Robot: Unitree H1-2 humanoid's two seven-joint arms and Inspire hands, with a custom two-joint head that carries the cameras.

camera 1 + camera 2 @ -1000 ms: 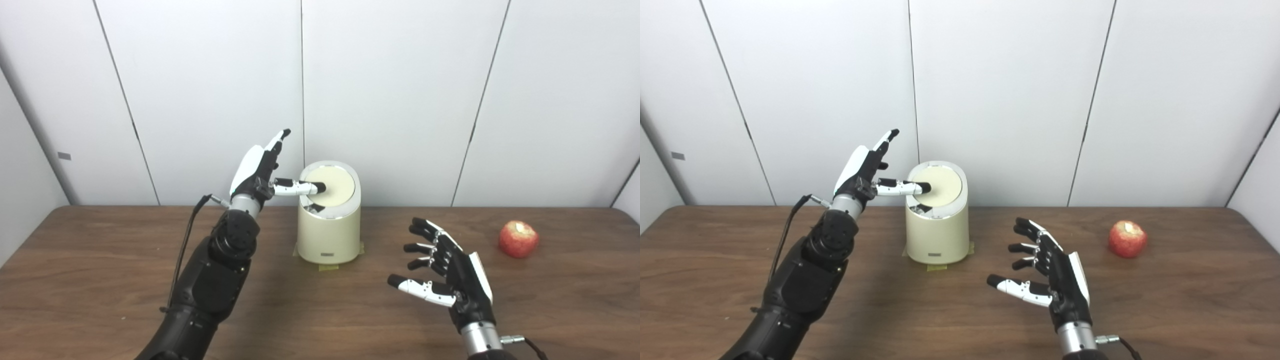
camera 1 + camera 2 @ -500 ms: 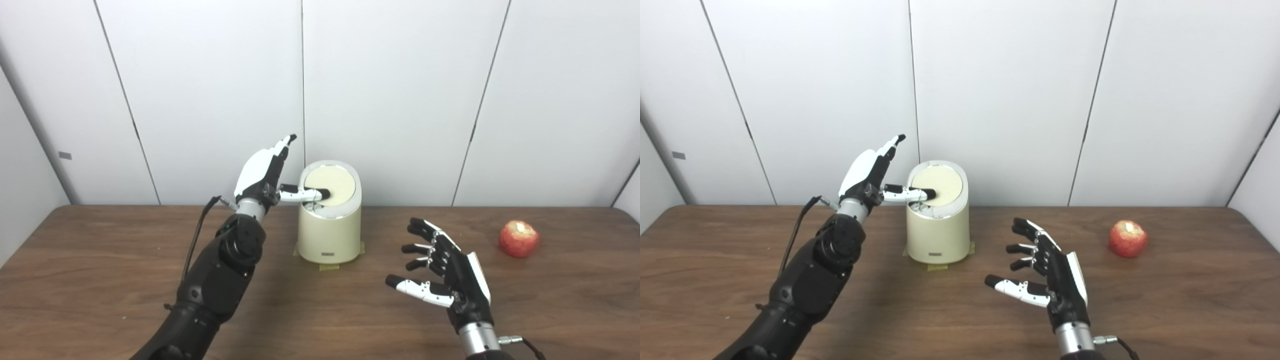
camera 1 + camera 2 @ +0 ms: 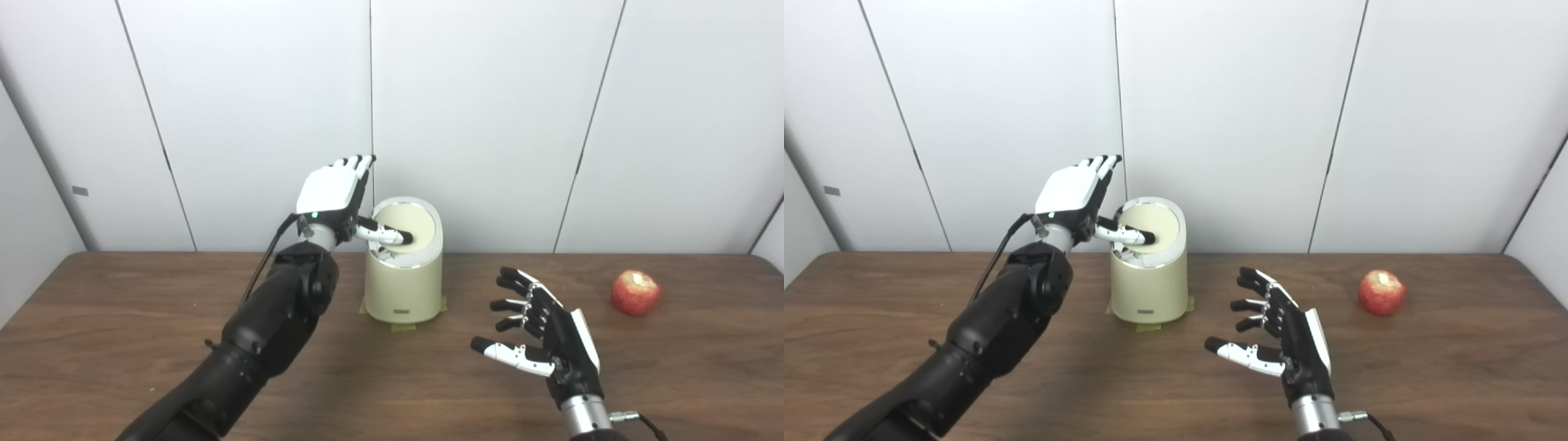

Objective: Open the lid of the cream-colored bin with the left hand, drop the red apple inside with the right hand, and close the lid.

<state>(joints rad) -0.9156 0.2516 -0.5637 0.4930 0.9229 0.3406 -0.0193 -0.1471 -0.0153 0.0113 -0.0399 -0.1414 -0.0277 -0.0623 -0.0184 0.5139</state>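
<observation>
The left hand (image 3: 331, 196) is reaching over the cream-colored cylindrical plastic bin (image 3: 403, 269) at the far middle of the brown wooden bench (image 3: 122, 343), fingers spread, thumb touching its round lid (image 3: 409, 223). The right hand (image 3: 551, 343) is hovering nearer, empty with fingers apart, while the red apple (image 3: 634, 293) is sitting far right.

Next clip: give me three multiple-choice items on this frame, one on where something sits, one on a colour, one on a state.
1. Where is the apple?
A. inside the bin
B. on the table, right of the right hand
C. in the left hand

2. What colour is the bin?
A. cream
B. blue
C. black

3. What state is the right hand in?
A. shut on the apple
B. open, holding nothing
C. pressing the lid

Answers: 1 B, the apple lies on the table apart from both hands. 2 A, its wall is cream. 3 B, its fingers are spread over the table; only the left hand touches the lid.
</observation>
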